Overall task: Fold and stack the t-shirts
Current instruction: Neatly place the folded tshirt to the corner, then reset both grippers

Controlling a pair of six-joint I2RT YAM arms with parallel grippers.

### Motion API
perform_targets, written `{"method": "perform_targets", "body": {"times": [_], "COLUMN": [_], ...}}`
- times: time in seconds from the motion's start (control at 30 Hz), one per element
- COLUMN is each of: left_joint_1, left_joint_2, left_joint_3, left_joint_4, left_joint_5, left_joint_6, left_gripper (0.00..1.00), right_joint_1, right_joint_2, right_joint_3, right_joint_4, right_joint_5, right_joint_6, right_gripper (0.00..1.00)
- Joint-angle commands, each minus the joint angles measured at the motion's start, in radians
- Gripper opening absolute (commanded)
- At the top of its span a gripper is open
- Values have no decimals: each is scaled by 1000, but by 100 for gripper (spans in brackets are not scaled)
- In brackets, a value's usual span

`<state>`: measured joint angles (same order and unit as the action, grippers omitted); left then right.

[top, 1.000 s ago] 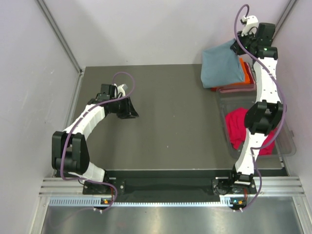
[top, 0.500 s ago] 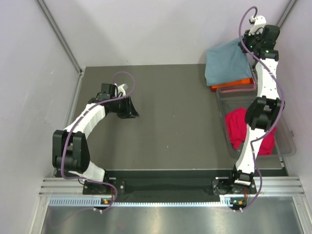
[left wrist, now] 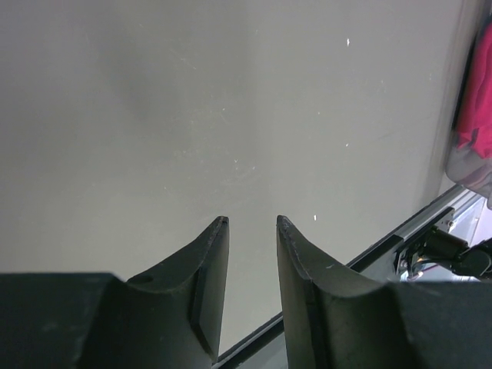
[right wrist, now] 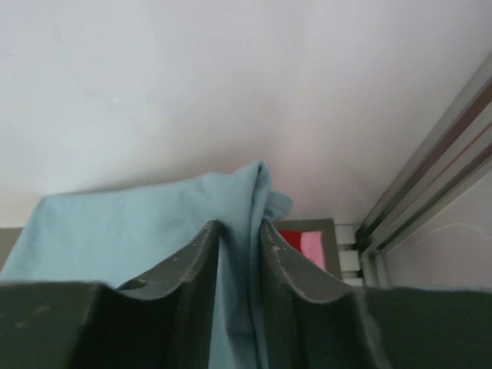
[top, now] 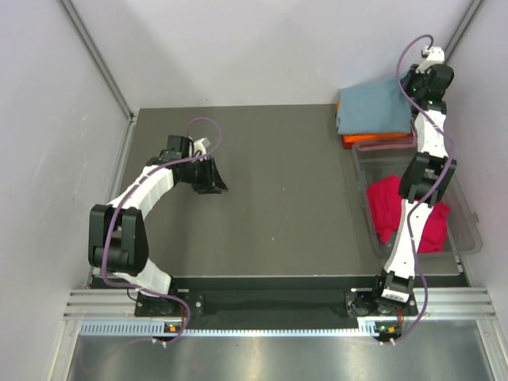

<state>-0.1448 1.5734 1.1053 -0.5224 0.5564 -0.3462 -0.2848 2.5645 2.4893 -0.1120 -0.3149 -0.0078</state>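
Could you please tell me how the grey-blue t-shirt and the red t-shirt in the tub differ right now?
The grey-blue t-shirt is folded into a flat rectangle; the red t-shirt lies crumpled. The grey-blue t-shirt sits on top of the orange t-shirt; the red t-shirt is inside the clear tub. The right gripper pinches the grey-blue t-shirt's edge between its fingers; no gripper holds the red t-shirt. Both are plain, single-coloured cloth.

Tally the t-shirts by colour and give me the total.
grey-blue t-shirt: 1
orange t-shirt: 1
red t-shirt: 2
Total: 4
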Motion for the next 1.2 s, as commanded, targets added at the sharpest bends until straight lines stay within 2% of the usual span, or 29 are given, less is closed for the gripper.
{"method": "perform_targets", "body": {"times": [0.0,0.03,0.13,0.2,0.27,0.37,0.47,0.53,0.63,0.67,0.73,0.77,0.8,0.9,0.97,1.0,1.03,1.07,1.17], "left_joint_1": [2,2,2,2,2,2,2,2,4,4,4,4,4,4,4,4,4,4,4], "left_joint_2": [17,20,23,10,-7,-39,-72,-96,-142,-157,-197,-220,-233,-271,-314,-331,-346,-363,-444], "left_joint_3": [18,18,25,21,15,5,-4,8,25,27,44,53,62,105,123,114,107,99,71], "left_joint_4": [28,32,30,28,32,45,82,126,194,250,288,307,311,285,271,271,272,272,236], "left_joint_5": [25,34,43,46,39,39,69,108,131,131,111,103,97,92,92,89,88,88,80], "left_joint_6": [-14,-17,-19,-16,-19,-28,-42,-53,-108,-135,-148,-146,-140,-126,-116,-114,-116,-111,-93], "left_gripper": [37,37,37,37,38,38,38,38,38,38,38,39,39,42,55,72,83,99,99], "right_joint_1": [-8,-10,-20,-22,-22,-11,18,45,105,124,200,232,299,422,464,484,489,490,489], "right_joint_2": [11,20,5,-61,-159,-269,-425,-504,-743,-795,-950,-996,-1044,-1237,-1383,-1427,-1469,-1547,-1654], "right_joint_3": [65,65,46,-25,-96,-170,-353,-412,-576,-686,-788,-863,-898,-1076,-1200,-1234,-1266,-1327,-1392], "right_joint_4": [199,198,181,170,167,62,-6,-105,-251,-271,-331,-363,-417,-436,-430,-423,-423,-419,-457], "right_joint_5": [31,43,74,86,100,100,85,68,68,59,51,83,98,83,67,59,60,51,62], "right_joint_6": [60,61,81,120,165,228,293,321,370,374,350,348,344,368,405,416,436,475,488], "right_gripper": [31,41,44,47,55,53,52,53,66,76,88,99,100,100,100,100,100,100,100]}}
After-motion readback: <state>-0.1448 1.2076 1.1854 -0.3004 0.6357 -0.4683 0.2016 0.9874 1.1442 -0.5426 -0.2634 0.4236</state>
